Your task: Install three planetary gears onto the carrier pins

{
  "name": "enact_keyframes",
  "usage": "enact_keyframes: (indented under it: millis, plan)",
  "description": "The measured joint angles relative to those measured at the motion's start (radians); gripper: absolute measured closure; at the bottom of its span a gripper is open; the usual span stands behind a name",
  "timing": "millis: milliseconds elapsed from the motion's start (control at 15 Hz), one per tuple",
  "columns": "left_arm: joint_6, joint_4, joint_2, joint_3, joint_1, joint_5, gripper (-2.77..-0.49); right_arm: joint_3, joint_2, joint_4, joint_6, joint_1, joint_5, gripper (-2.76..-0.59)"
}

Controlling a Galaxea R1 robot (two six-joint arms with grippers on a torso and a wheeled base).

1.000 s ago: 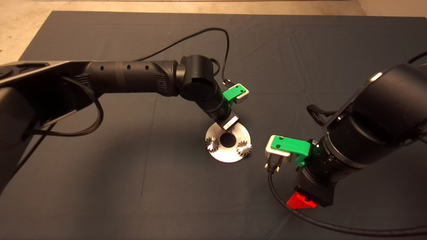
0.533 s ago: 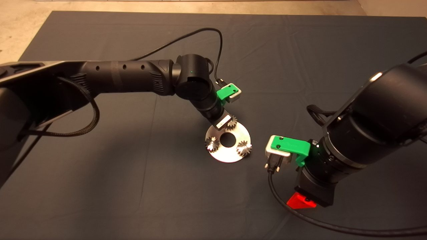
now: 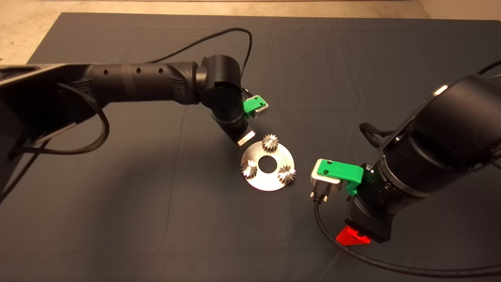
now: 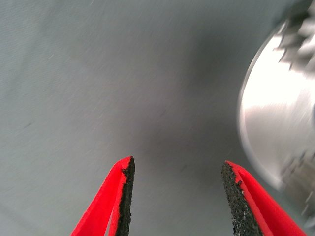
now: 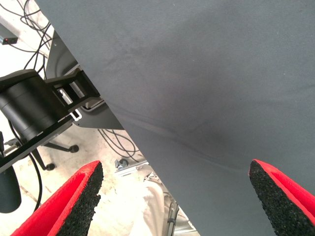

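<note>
Presently three gears (image 3: 269, 141) sit on the disc (image 3: 267, 179); left gripper (image 4: 176, 196) spread empty beside it; right gripper (image 5: 177, 196) spread, parked.

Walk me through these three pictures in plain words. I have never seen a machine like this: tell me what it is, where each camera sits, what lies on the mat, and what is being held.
This is a two-armed robot; each black arm ends in a gripper with two red fingers. The head view looks down from above on a dark mat. On it lies a shiny round disc with three small toothed gears sitting on it, around its centre hole. The other two views come from cameras on the wrists. The left gripper is open and empty, over the mat beside the disc. The right gripper waits at the mat's edge, also open and empty; its view shows floor and cables beyond. Nothing is held.
</note>
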Motion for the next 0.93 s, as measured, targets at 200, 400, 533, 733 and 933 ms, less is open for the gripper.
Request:
enact_keyframes:
  millis: [200,400,533,733,933]
  plan:
    - [0.027,-0.063,-0.012,0.000,-0.026,0.058,-1.16,-0.006,0.001,0.000,0.000,0.000,0.001,-2.20]
    - [0.029,-0.130,-0.025,0.005,-0.048,0.066,-1.16,-0.016,0.001,0.000,0.000,0.000,0.002,-2.20]
    - [0.018,-0.149,-0.024,0.030,-0.048,0.067,-1.16,-0.020,0.000,0.000,0.000,0.000,0.002,-2.20]
    - [-0.059,-0.155,-0.023,0.088,-0.048,0.066,-1.16,-0.037,0.000,0.000,0.001,0.000,0.002,-2.20]
    - [-0.182,-0.160,-0.031,0.185,-0.048,0.066,-1.16,-0.059,0.001,-0.001,0.001,0.000,0.003,-2.20]
